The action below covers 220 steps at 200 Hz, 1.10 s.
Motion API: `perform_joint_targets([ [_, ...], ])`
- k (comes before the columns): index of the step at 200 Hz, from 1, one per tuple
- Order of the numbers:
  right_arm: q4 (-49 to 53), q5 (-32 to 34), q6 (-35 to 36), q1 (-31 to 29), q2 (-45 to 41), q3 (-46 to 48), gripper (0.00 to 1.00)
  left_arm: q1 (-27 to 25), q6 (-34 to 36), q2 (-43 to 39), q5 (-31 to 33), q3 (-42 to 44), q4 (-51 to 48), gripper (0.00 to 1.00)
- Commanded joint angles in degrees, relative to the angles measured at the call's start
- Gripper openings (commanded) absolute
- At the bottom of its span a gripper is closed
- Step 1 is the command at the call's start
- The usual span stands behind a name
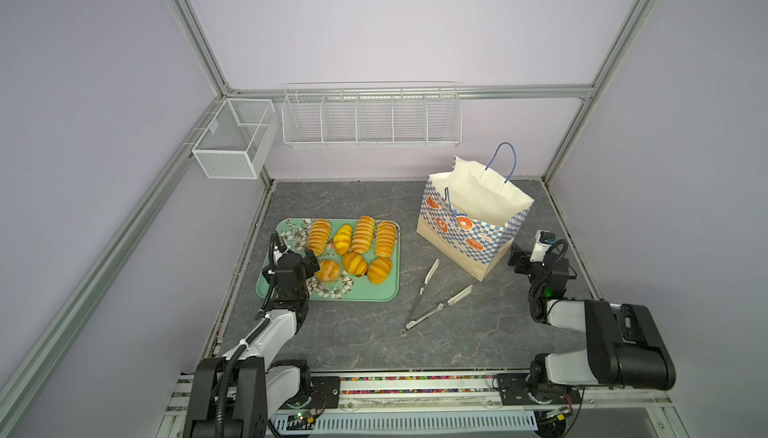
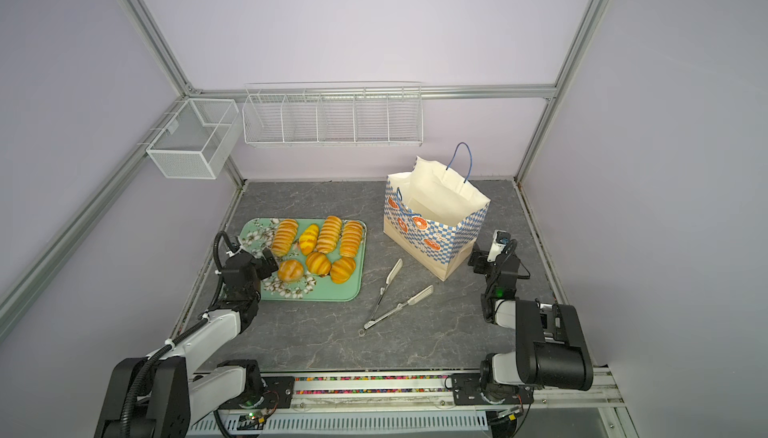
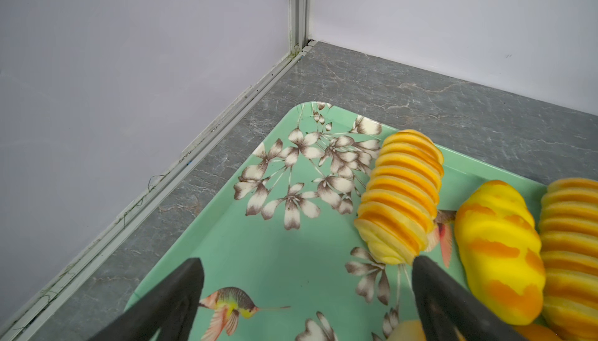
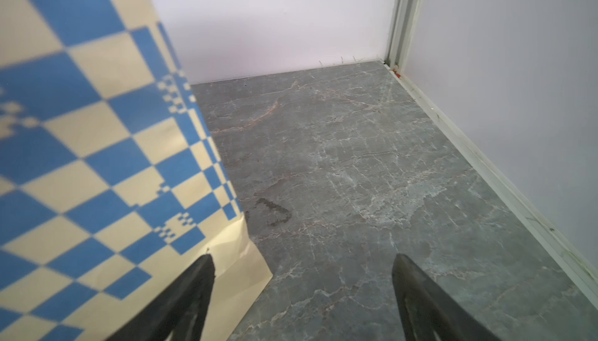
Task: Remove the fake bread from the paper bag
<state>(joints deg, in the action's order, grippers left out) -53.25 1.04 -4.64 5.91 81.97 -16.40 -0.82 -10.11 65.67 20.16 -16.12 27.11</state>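
Grey marble-patterned tabletop (image 1: 457,344) carries a mint-green floral tray (image 1: 365,292) holding seven pieces of glossy golden-orange fake bread (image 1: 363,234), well apart from the upright cream, blue-checked paper bag (image 1: 457,244). Metal white-tipped tongs (image 1: 423,290) lie between them. Over the tray, beside a ribbed loaf, the left gripper (image 3: 307,260) hovers, jaws wide apart and empty. By the bag's bottom corner, the right gripper (image 4: 303,257) is likewise spread, holding nothing.
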Motion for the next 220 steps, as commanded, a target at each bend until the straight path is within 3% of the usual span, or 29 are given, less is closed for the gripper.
perform_joint_targets([
  [1, -2.47, -3.44, 2.89, -0.66, 2.5, -0.87, 0.88, 2.4, 0.53, 1.46, -4.55, 1.84, 14.32, 0.99],
  [24, -8.29, -2.15, 2.98, -1.24, 7.06, -0.74, 0.88, 3.32, 0.94, 6.12, -8.45, 2.11, 21.69, 0.99],
  [42, -0.89, -0.23, 3.3, -2.03, 5.26, -2.97, 0.88, 3.37, 2.28, 10.43, -11.17, 1.07, 25.2, 0.99],
  [61, 1.24, 5.06, 4.41, -4.51, 5.63, -4.44, 0.88, 3.37, 2.67, 15.88, -11.25, 0.33, 29.57, 0.99],
  [89, 1.31, 5.55, 4.47, -4.8, 5.69, -4.5, 0.88, 3.37, 4.41, 23.66, -14.97, -1.22, 35.28, 0.99],
  [116, 1.67, 5.98, 4.64, -4.99, 5.64, -4.64, 0.88, 3.37, 5.22, 21.23, -17.04, -5.8, 22.54, 0.99],
  [144, 1.62, 6.25, 4.82, -5.21, 5.67, -4.62, 0.88, 3.28, 6.2, 23.1, -17.26, -4.61, 27.85, 0.99],
  [220, 2.3, 7.22, 5.61, -6.0, 5.74, -5.04, 0.88, 3.28, 6.25, 23.02, -17.18, -4.59, 27.64, 0.99],
])
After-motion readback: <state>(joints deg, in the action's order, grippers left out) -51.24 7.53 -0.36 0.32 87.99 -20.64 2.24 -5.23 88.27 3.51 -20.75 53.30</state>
